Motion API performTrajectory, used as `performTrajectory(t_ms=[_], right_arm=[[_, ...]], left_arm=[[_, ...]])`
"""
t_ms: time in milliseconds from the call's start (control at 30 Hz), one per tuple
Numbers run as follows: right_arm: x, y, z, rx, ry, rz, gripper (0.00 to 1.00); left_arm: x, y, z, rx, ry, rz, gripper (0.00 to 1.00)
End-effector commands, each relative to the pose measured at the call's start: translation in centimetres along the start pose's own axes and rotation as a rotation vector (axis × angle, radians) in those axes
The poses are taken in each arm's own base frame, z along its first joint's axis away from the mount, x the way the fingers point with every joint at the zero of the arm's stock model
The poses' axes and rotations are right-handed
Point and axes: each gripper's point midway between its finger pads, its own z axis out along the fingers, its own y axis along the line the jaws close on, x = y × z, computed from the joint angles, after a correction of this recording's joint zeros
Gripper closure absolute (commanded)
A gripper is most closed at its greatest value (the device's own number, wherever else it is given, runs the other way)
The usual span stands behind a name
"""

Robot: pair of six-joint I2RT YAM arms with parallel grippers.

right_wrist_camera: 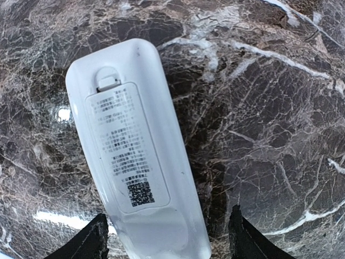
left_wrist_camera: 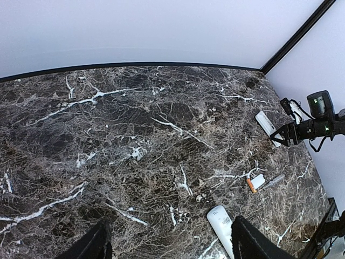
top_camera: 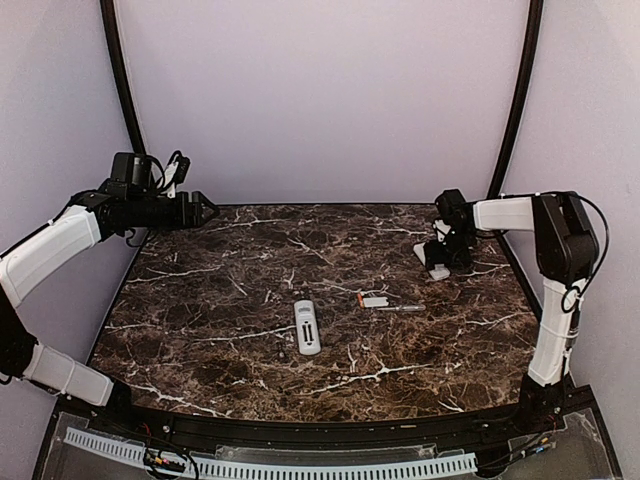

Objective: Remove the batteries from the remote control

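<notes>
A white remote (top_camera: 307, 326) lies mid-table with its back up and dark slots showing in its open compartment; it also shows as remote (left_wrist_camera: 221, 224). To its right lie one orange battery (top_camera: 360, 298) (left_wrist_camera: 251, 185) and a small white cover (top_camera: 376, 301). A second white remote (right_wrist_camera: 132, 156) (top_camera: 437, 264) lies at the back right, label up, its cover on. My right gripper (right_wrist_camera: 167, 216) (top_camera: 441, 255) is open just above this remote's near end, one finger on each side, with a gap on the right. My left gripper (top_camera: 208, 210) (left_wrist_camera: 170, 224) hangs open high at the left.
A thin grey metal rod (top_camera: 401, 308) (left_wrist_camera: 273, 181) lies just right of the white cover. Grey walls and dark corner posts (top_camera: 515, 100) close in the marble table (top_camera: 200, 300). The right arm's gripper (left_wrist_camera: 285, 134) shows far off in the left wrist view.
</notes>
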Motion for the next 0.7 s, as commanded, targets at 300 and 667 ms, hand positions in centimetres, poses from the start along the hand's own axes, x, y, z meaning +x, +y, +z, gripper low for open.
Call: performTrajectory(t_ms=[300,667], right_arm=[[0.5,1.1,0.7,-0.077,0.018,-0.018,0.43],[0.8,2.2,-0.7,-0.149,0.010,-0.009,0.63]], left_arm=[[0.1,-0.3,-0.3,0.012,-0.001,0.000,0.24],[0.2,-0.3,-0.2,0.018,0.003,-0.006,0.24]])
